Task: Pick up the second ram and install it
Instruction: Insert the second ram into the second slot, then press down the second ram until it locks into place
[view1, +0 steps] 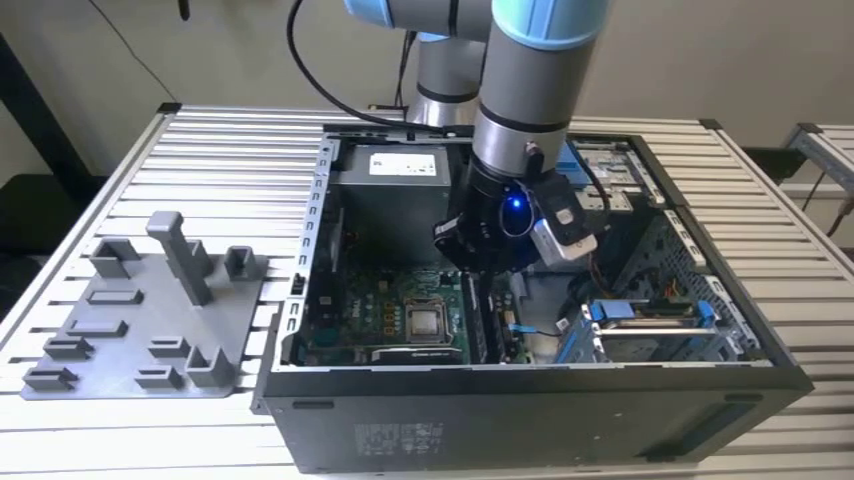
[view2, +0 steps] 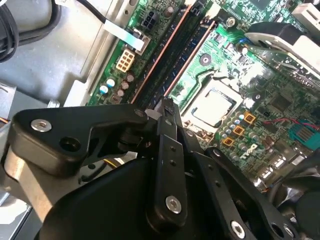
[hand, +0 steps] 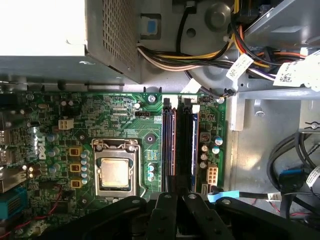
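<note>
The arm reaches down into the open computer case, its gripper hanging low over the motherboard, just on the exterior view's right of the processor socket. In the first wrist view the black finger links come together directly above the bank of memory slots, which run as dark parallel strips beside the CPU. One strip there, the second ram, looks like a dark board standing in its slot, in line with the fingertips; I judge the stick is in or at its slot, but I can't make out its chips or label.

In the second wrist view the gripper has its tips drawn in close at the near end of the slots. Whether they pinch the board's edge or merely press on it, I cannot tell.

To do this well, the stick must stay square to the slot along its whole length, the pressure go straight down and evenly, and the end latches be free to swing in. Any tilt risks seating one end only.

On the exterior view's left, a grey fixture tray sits on the slatted table, right beside the case.
</note>
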